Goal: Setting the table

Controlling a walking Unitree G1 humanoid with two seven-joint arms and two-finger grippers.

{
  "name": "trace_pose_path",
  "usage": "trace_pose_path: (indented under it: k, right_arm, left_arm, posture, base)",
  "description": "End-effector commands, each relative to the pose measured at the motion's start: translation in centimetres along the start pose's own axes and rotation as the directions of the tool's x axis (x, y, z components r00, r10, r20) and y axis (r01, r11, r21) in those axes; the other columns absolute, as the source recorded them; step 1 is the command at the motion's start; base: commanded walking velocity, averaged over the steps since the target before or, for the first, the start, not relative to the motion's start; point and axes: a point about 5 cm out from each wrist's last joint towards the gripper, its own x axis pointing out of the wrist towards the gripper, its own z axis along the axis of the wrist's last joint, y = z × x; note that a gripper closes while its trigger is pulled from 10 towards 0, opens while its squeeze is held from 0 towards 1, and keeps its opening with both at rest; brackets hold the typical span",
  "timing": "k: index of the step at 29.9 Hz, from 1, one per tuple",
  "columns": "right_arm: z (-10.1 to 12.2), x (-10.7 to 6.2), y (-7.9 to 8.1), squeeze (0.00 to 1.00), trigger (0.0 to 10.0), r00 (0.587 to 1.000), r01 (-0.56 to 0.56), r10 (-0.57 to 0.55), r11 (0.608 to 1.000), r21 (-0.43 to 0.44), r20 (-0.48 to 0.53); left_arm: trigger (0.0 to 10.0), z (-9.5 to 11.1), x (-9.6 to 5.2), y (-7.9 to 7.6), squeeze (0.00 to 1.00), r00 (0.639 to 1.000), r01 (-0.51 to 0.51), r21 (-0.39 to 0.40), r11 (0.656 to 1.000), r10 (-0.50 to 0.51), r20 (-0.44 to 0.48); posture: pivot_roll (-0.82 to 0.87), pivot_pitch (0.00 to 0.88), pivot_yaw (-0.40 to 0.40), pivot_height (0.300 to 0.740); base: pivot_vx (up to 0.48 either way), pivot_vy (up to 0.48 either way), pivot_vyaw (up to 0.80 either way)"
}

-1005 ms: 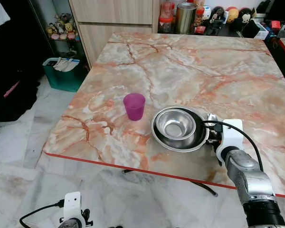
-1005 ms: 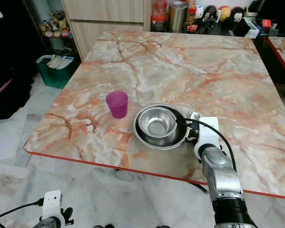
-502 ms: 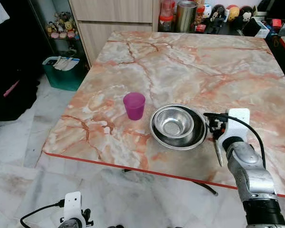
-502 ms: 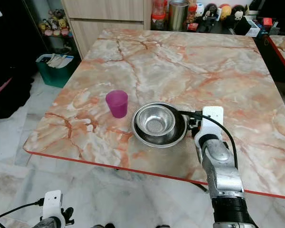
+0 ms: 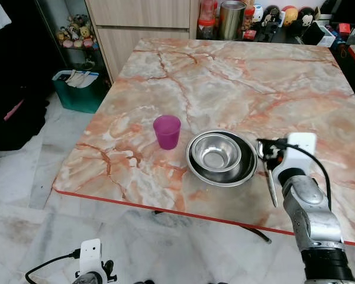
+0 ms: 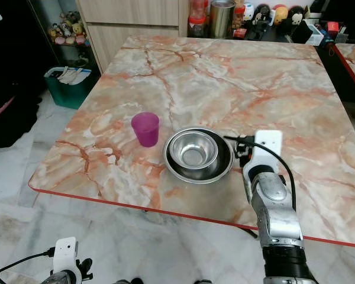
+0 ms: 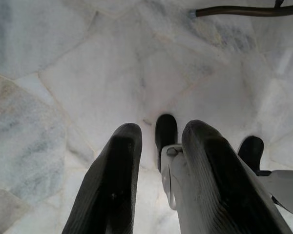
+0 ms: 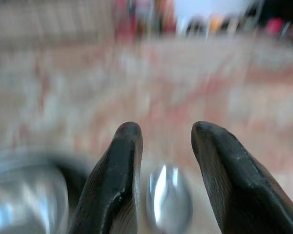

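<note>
Left eye view: a spoon (image 5: pixel 268 173) lies flat on the marble table (image 5: pixel 236 77), just beside the steel bowls (image 5: pixel 221 157), its handle toward the near edge; the right gripper (image 5: pixel 271 155) hangs over its bowl end.

Right wrist view, blurred: fingers parted, holding nothing, the spoon's bowl seemingly between them.

Left wrist view: the idle left gripper (image 7: pixel 158 161), narrowly parted, over the floor.

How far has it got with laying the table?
Done: a purple cup and a small steel bowl nested in a bigger bowl stand on the table. In hand: the right gripper, open, hovers over a spoon lying beside them. Anything further isn't visible.
</note>
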Motion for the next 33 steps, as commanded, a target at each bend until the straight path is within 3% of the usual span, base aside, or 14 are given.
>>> trace_pose_path:
  k: [1, 7, 12, 17, 33]
  right_arm:
    - [2.4, 0.2, 0.0, 0.00, 10.0, 0.992, 0.012, -0.016, 0.999, 0.031, 0.128]
    - [4.6, 0.4, 1.2, 0.00, 10.0, 0.964, -0.025, 0.014, 0.999, 0.040, 0.264]
    - [4.9, 0.8, 1.9, 0.00, 10.0, 0.959, -0.043, 0.030, 0.998, 0.041, 0.282]
    - [6.0, 1.1, 2.9, 0.00, 10.0, 0.942, -0.072, 0.056, 0.997, 0.037, 0.331]
    - [5.7, 1.3, 4.1, 0.00, 10.0, 0.940, -0.109, 0.093, 0.994, 0.029, 0.327]
  left_arm:
    - [10.0, -0.3, -0.1, 0.4, 0.00, 1.000, -0.018, -0.006, 1.000, 0.018, -0.004]
    - [10.0, -0.3, -0.1, 0.5, 0.00, 1.000, -0.028, 0.003, 1.000, 0.028, 0.000]
    - [10.0, -0.3, -0.1, 0.5, 0.00, 0.999, -0.040, -0.010, 0.999, 0.040, 0.007]
    - [10.0, -0.6, -0.2, 0.5, 0.00, 0.999, -0.049, 0.035, 0.998, 0.050, -0.003]
    - [10.0, -1.1, -0.2, 0.0, 0.00, 0.999, -0.047, 0.071, 0.996, 0.048, -0.009]
  posture:
    - [-0.03, 0.125, 0.042, 0.740]
    - [-0.03, 0.104, 0.042, 0.740]
    - [-0.03, 0.097, 0.040, 0.740]
    - [-0.03, 0.079, 0.031, 0.740]
    - [-0.03, 0.049, 0.022, 0.740]
  base:
    - [0.000, 0.000, 0.00]
    - [0.000, 0.000, 0.00]
    - [0.000, 0.000, 0.00]
    - [0.000, 0.000, 0.00]
    - [0.000, -0.353, 0.00]
